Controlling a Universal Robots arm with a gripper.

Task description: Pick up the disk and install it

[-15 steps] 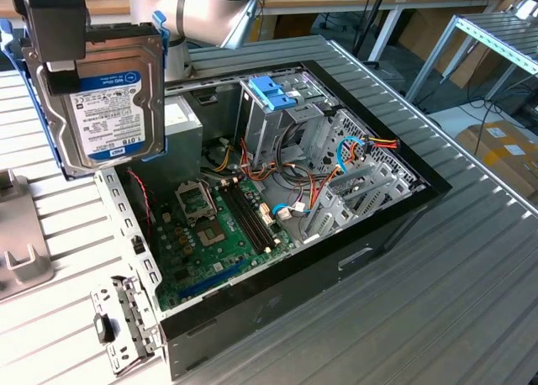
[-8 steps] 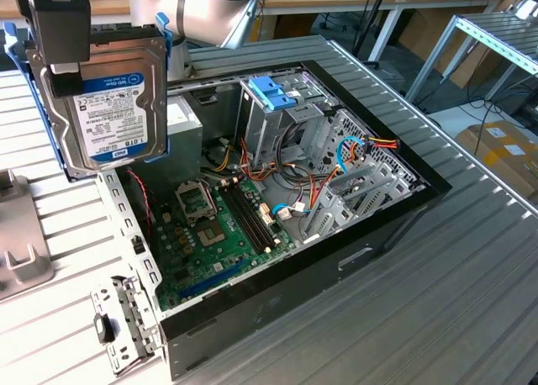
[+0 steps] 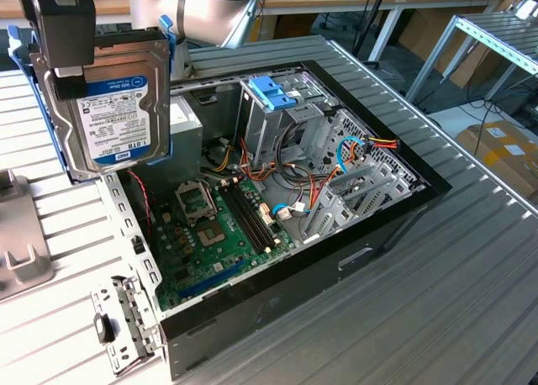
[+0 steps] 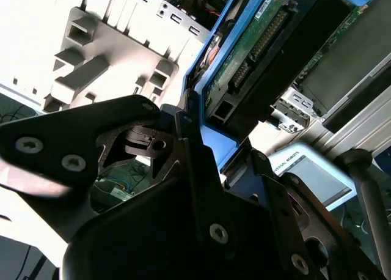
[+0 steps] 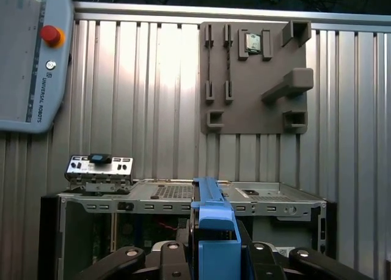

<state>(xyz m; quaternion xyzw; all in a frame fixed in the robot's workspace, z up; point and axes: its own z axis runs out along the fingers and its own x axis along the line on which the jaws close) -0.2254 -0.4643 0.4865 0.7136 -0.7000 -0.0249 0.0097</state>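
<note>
The claw (image 3: 69,70) clamps the disk (image 3: 113,108) by its upper edge, holding it aloft and label-out at ten o'clock from the open computer case (image 3: 294,234) on the ribbed worktop (image 3: 471,301). The disk is likely dense, rigid and shock-sensitive; its blue carrier rails (image 3: 174,47) look the safest hold.

Disk (image 3: 113,108): silver metal, white label with blue band, light blue rails.
Desk (image 3: 471,301): silver-grey, ribbed stripes.
Computer case (image 3: 286,305): black shell. Motherboard (image 3: 202,255): green. Bracket (image 3: 273,91): blue. Wires (image 3: 378,141): red, yellow, blue.
Fixture plate (image 5: 253,78): matte grey.
Pendant (image 5: 24,54): pale grey, red button (image 5: 50,34).
</note>
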